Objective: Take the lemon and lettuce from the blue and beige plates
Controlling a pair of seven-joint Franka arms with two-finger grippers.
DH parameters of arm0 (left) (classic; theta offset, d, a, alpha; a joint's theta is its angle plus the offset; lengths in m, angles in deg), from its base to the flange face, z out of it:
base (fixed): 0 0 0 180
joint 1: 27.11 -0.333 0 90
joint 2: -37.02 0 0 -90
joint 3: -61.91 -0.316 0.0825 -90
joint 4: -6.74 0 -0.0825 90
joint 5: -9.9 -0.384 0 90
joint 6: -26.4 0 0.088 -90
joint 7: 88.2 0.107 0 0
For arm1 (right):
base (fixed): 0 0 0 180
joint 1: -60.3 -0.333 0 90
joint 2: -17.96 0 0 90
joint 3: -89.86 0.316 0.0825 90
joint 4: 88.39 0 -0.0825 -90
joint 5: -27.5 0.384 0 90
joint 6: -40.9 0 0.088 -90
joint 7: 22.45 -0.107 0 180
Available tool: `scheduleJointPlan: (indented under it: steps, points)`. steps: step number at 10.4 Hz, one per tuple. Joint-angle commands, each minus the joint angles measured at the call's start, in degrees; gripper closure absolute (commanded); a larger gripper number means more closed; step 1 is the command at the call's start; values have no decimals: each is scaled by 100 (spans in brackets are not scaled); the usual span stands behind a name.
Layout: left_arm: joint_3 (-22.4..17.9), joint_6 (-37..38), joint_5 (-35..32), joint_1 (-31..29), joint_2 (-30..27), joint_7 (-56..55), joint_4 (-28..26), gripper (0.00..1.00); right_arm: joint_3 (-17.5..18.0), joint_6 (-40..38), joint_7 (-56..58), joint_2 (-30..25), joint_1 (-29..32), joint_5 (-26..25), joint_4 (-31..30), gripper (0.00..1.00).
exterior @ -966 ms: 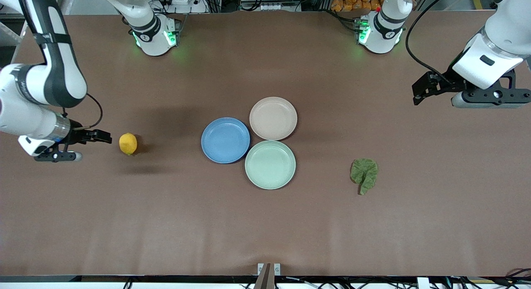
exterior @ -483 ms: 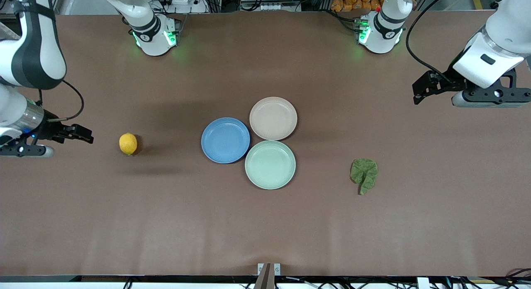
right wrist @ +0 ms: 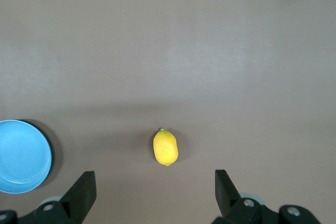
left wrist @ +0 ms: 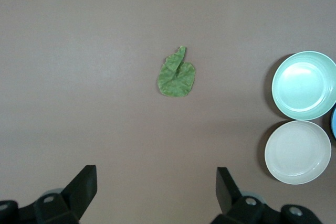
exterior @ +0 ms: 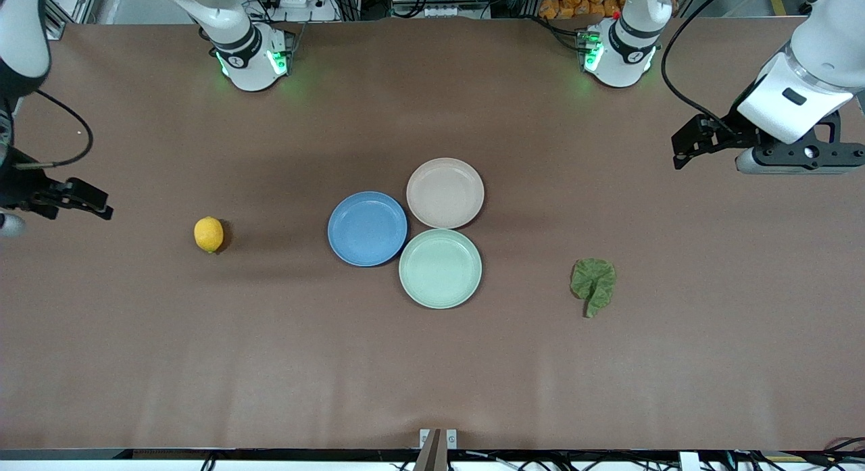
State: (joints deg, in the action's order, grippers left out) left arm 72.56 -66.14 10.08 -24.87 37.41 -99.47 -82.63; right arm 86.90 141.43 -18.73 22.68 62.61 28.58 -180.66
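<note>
Both pairs of jaws stand wide apart and hold nothing. The right gripper (exterior: 71,197) hangs over the edge of the tabletop at the right arm's end, with its fingers (right wrist: 79,192) far from each other. Compared with one second ago it has pulled away from the lemon (exterior: 209,234) toward that edge, and the arm has risen almost out of the front view. The left gripper (exterior: 689,150) waits over the left arm's end of the tabletop and has not moved; its fingers (left wrist: 84,184) are also spread. The lemon lies on the bare tabletop, between the right arm's edge and the blue plate (exterior: 367,228). The lettuce (exterior: 594,282) lies flat on the tabletop, between the mint-green plate (exterior: 440,268) and the left arm's edge. The blue plate and the beige plate (exterior: 445,192) carry nothing and touch each other near the middle of the tabletop. I judge that both things are already off their plates, so the retreat probably means the task is ending. No brand, label or writing can be read.
</note>
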Motion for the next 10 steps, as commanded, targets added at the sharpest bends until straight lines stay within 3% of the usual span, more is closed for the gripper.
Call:
scheduleJointPlan:
  steps: [1,6,10]
  points:
    - [7,122,61,-22,-13,125,86,0,-38,-445,-90,64,-55,33,666,0]
    - [-1,236,70,-22,-4,125,262,0,-29,-1253,-99,29,-107,42,1290,0]
    - [-1,236,70,-30,-4,125,271,0,-38,-1421,-169,-103,-221,24,1274,0]
